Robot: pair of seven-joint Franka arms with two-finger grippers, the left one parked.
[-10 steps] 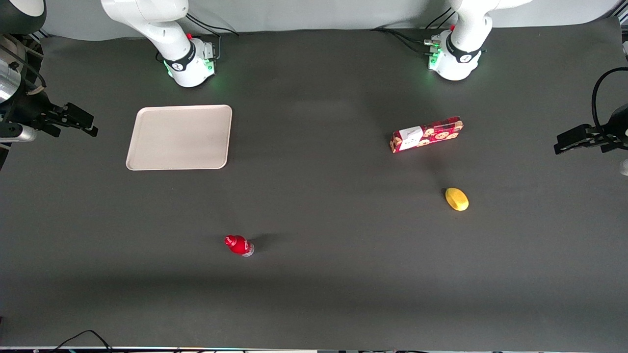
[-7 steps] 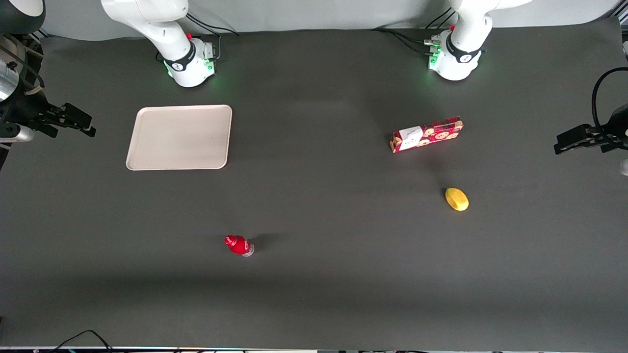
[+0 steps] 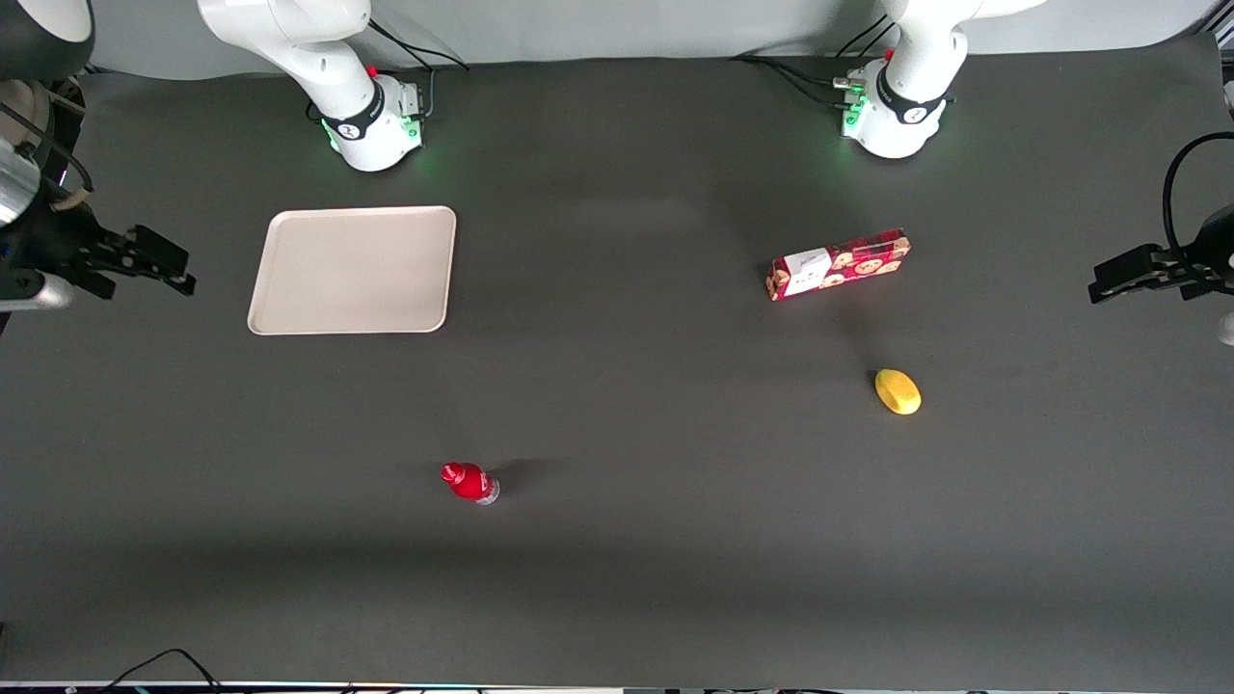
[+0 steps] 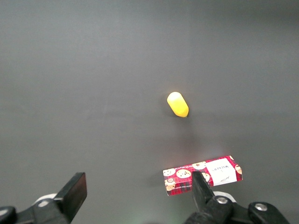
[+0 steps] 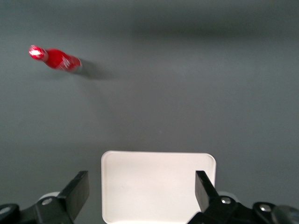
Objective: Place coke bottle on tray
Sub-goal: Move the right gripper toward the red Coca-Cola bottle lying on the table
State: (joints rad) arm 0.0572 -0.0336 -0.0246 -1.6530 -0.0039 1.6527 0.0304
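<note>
End effector [image 3: 159,262] hangs spread and holding nothing beside the bare tray [image 3: 353,271], with the bottle [image 3: 469,482] upright on the tabletop [image 3: 656,540] nearer the camera, so everything remains.

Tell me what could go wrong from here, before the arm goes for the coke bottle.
The gripper is open, empty, at the working arm's end of the table, with a long reach ahead.

1. The coke bottle stands upright, slim and alone on the mat; a slightly off approach could tip it and let it roll.

2. The tray has only a low rim, so the bottle could topple off if released tilted.
</note>
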